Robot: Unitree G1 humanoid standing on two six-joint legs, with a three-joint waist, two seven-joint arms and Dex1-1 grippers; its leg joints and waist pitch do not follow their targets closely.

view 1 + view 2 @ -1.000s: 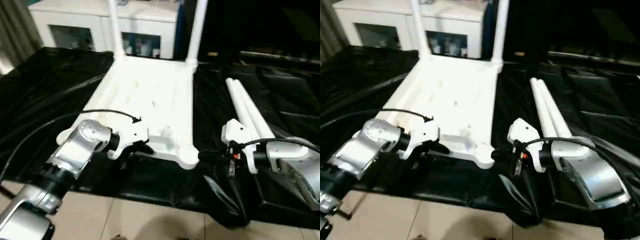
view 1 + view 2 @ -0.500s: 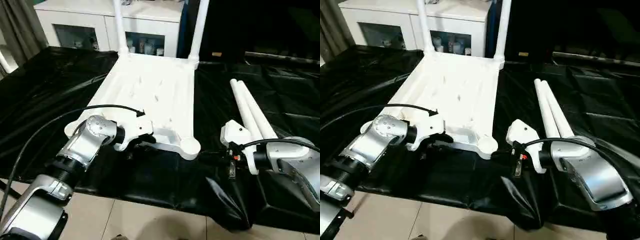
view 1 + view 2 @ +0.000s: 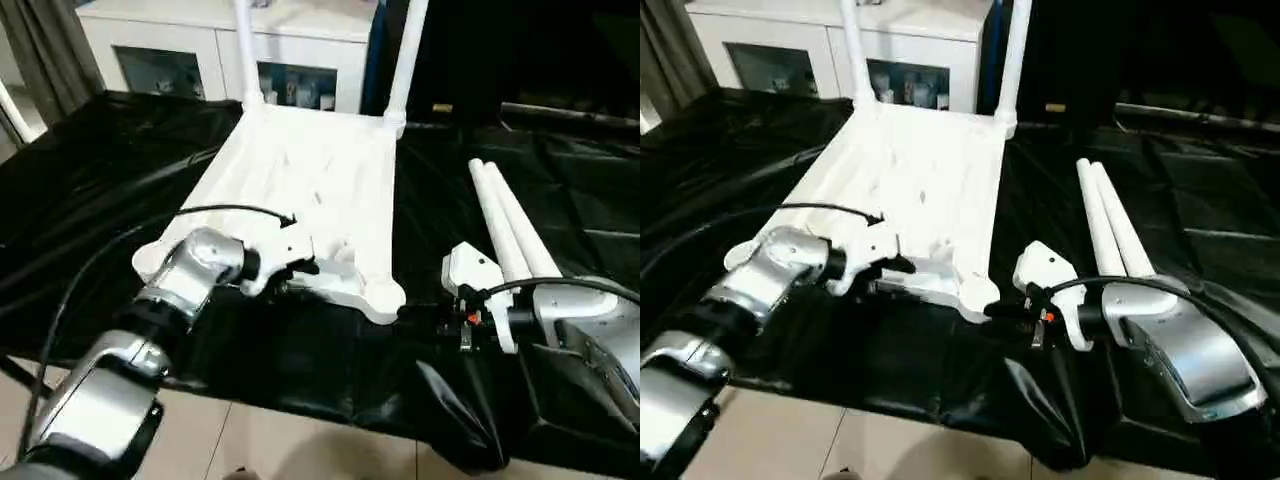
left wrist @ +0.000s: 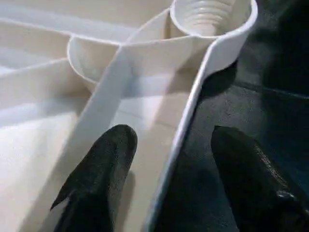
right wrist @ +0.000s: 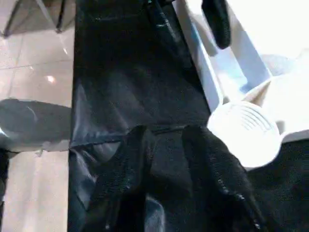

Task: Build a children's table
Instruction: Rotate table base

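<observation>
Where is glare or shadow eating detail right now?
Left eye view: the tabletop ribs wash out under bright light, and the black sheet throws glossy streaks. Right wrist view: the tabletop beyond the corner socket is blown white, and a light spot glints on the floor tiles. Left wrist view: evenly lit, socket threads readable.

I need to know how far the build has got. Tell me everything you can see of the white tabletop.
The tabletop is white plastic, lying upside down on black sheeting, its ribbed underside facing up. Two legs already stand upright in its far corner sockets; the near right corner socket, threaded inside, is empty. The left gripper straddles the near edge rim, one finger inside the rim and one outside, apart from it.
</observation>
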